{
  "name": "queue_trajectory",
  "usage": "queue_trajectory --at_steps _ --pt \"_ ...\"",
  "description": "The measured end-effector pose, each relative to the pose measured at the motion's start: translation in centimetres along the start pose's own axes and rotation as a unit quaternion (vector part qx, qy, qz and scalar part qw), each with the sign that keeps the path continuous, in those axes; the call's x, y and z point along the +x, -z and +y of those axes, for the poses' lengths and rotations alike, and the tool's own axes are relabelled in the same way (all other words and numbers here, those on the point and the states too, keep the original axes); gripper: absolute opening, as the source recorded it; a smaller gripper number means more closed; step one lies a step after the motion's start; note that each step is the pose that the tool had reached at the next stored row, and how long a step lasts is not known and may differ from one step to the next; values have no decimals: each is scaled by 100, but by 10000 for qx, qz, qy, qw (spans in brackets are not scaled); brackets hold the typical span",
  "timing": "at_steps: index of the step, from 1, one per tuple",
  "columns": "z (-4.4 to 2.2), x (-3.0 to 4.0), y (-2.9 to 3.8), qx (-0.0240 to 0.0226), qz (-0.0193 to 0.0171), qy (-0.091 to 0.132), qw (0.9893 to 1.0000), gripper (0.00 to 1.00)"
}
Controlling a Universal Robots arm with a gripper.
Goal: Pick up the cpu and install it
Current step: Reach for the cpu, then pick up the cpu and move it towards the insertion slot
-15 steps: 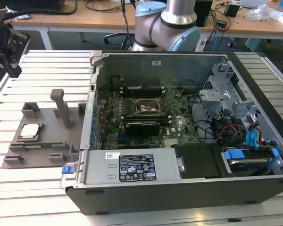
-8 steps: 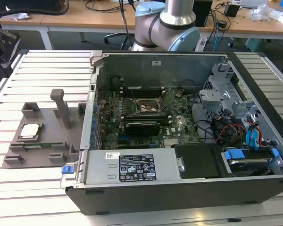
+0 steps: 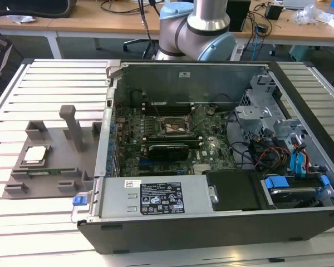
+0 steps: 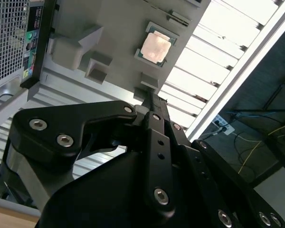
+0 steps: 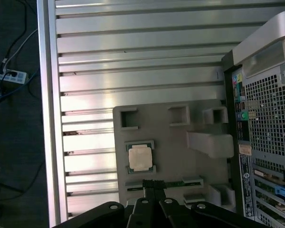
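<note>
The cpu (image 3: 34, 154) lies flat in a recess of the grey fixture block (image 3: 55, 139), at the exterior view's left beside the open computer case (image 3: 183, 222). Both wrist views look down on the cpu (image 5: 141, 157) (image 4: 156, 47) from well above. My gripper (image 5: 154, 184) (image 4: 149, 95) hangs over the fixture's edge, a short way from the chip and not touching it. Its black fingers are pressed together, shut on nothing. Inside the case, the dark square socket frame (image 3: 175, 127) sits on the motherboard. The arm (image 3: 197, 28) rises behind the case.
A tall grey post (image 3: 72, 125) and several raised blocks stand on the fixture (image 5: 180, 156). The slatted metal table (image 3: 55, 78) stretches around it. The case's perforated back panel (image 5: 266, 118) borders the fixture. Beyond the table edge, cables and a power strip (image 5: 9, 76) lie on the floor.
</note>
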State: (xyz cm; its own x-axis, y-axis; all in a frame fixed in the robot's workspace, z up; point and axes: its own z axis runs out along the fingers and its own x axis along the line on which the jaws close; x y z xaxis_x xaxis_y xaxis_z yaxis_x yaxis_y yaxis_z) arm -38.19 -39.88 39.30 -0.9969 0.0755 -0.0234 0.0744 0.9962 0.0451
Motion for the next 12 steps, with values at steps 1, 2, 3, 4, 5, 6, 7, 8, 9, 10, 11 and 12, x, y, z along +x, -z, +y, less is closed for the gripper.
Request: queue_trajectory --at_steps 1,2,3,4,5,6,7,8,9,10,11,12 --pt "-1 5 0 0 0 0 10000 11" --pt "-1 5 0 0 0 1 10000 11" --pt "-1 5 0 0 0 1 10000 11" --pt "-1 6 0 0 0 0 10000 11" --pt "-1 7 0 0 0 0 10000 11" --pt "-1 7 0 0 0 0 10000 11" --pt "-1 7 0 0 0 0 10000 11" --pt "-1 7 0 0 0 0 10000 11" --pt "-1 7 0 0 0 0 10000 11" --pt "-1 7 0 0 0 0 10000 11" --pt "-1 7 0 0 0 0 10000 11" --pt "-1 8 0 0 0 0 10000 11"
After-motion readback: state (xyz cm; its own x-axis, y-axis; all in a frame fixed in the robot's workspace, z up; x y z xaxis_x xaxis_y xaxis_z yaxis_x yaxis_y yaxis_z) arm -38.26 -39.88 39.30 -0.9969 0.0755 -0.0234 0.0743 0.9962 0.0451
